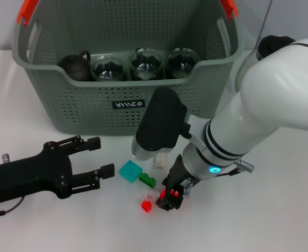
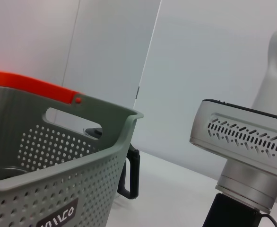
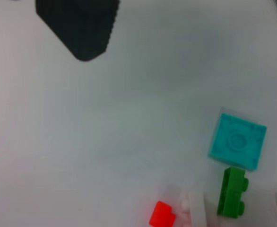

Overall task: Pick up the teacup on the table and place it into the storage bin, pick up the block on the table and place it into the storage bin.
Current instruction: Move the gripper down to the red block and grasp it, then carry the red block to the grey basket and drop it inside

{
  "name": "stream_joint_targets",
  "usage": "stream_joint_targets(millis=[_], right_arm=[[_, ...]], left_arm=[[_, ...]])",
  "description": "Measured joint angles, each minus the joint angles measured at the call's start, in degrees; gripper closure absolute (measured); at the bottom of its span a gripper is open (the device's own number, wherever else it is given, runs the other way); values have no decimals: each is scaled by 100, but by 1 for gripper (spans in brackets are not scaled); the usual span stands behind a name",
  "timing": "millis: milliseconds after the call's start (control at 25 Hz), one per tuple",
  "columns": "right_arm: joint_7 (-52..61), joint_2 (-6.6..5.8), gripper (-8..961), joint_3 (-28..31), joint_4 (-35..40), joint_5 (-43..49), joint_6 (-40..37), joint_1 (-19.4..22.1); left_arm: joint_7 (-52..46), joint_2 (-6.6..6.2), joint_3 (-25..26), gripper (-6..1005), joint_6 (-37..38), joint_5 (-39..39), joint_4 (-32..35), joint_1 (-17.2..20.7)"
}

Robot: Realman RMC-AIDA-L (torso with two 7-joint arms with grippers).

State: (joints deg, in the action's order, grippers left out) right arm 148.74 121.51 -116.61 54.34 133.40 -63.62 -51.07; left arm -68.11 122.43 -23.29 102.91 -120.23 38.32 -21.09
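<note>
The grey-green storage bin (image 1: 127, 102) stands at the back of the table, and its corner with an orange handle piece shows in the left half of the left wrist view (image 2: 58, 156). Three glass teacups (image 1: 145, 64) sit inside it in a row. Several small blocks lie in front of the bin: teal (image 1: 130, 170), green (image 1: 147, 180), white (image 1: 159, 160) and red (image 1: 146, 205). My right gripper (image 1: 170, 198) points down just right of the red block (image 3: 162, 215), close above the table. My left gripper (image 1: 102, 156) is low at the front left, open and holding nothing, pointing at the blocks.
A black teapot (image 1: 75, 67) sits in the bin's left end. My white right forearm (image 1: 259, 105) crosses in front of the bin's right corner. A dark part of the left gripper (image 3: 82, 28) shows in the right wrist view.
</note>
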Motion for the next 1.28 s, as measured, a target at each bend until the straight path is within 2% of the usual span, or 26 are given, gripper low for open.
stream_joint_targets(millis=[240,440,640,880,1000,1120,1280], right_arm=[[45,-9,510,-13,-3,-6,-78,-4],[203,-62,580,18,157,11,-103,83],[280,-126,622,303,880,260,-653,520],[139,-143,621,1444,2464,674,-1782,1373],[-1,-142,621,2083,3209,505,-2383,1518],[-140,-141,622,2871,3726,-52,-2867,1365],[-276,-145,624,4145,3903,-686,-3189,688]], left_arm=[[0,0,0,233,0,0,0,5],[0,0,0,233,10,0,0,9],[-3,5,0,233,57,0,0,39],[0,9,23,233,49,0,9,99],[0,9,26,233,41,0,9,118],[0,11,16,233,25,0,9,122],[0,16,8,233,19,1,3,123]])
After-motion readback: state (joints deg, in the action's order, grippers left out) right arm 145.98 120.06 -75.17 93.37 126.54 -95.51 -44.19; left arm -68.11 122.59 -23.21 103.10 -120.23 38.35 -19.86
